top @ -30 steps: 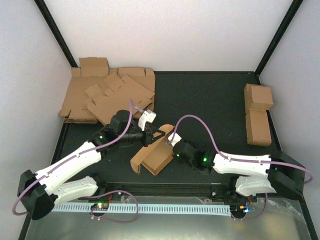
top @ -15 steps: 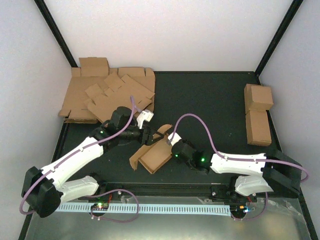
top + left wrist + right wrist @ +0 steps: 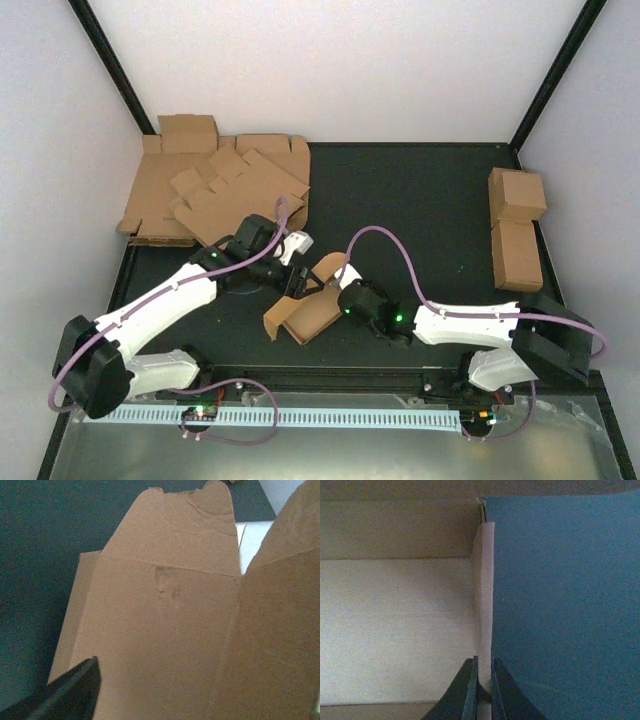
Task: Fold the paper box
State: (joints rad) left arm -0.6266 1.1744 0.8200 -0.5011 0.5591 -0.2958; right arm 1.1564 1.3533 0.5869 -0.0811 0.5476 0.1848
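The paper box (image 3: 312, 312) is a half-folded brown cardboard carton lying on the dark mat between the two arms, with one flap (image 3: 328, 266) standing up. My left gripper (image 3: 297, 281) stands open at the box's left end. In the left wrist view the box's panels (image 3: 165, 625) fill the frame, with my left gripper (image 3: 205, 685) spread wide over them and one dark finger (image 3: 75, 690) showing low on the left. My right gripper (image 3: 483, 672) is shut on the thin upright edge of a box wall (image 3: 483, 595). The box's pale inside (image 3: 395, 625) lies to the left of that edge.
A stack of flat brown blanks (image 3: 215, 190) fills the back left corner. Two finished brown cartons (image 3: 517, 195) (image 3: 517, 255) sit along the right edge. White walls and black frame posts close in the table on three sides.
My left gripper has opened and slid right and nearer, over the box's left end. My right gripper has closed tighter on the wall edge. The box has shifted slightly left.
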